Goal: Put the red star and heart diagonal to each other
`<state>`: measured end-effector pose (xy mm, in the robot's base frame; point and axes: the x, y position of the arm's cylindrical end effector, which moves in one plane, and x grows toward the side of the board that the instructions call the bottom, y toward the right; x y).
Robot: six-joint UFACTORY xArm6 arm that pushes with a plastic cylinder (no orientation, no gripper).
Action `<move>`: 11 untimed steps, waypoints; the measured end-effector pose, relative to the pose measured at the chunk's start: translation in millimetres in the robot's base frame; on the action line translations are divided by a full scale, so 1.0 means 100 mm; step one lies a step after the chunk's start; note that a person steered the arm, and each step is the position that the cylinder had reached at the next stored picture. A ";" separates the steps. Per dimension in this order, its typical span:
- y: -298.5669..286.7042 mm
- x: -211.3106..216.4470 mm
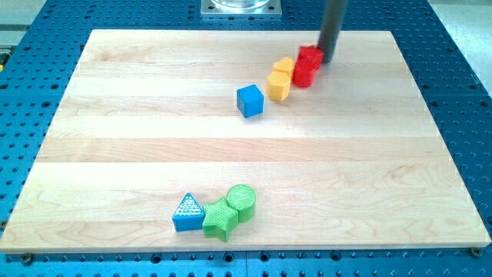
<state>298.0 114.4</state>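
Two red blocks sit touching each other near the view's top right: one (pixel 311 55) farther up and one (pixel 304 75) just below and left of it. I cannot make out which is the star and which is the heart. My tip (pixel 328 61) is at the right side of the upper red block, touching it or nearly so. The dark rod rises from there out of the view's top.
Two yellow blocks (pixel 285 66) (pixel 278 86) lie just left of the red pair, touching them. A blue cube (pixel 250 101) is farther left. Near the view's bottom stand a blue triangle (pixel 187 213), a green star (pixel 221 219) and a green cylinder (pixel 241 201), clustered together.
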 end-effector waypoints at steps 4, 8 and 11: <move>-1.13 0.36; -1.62 0.40; -1.61 0.71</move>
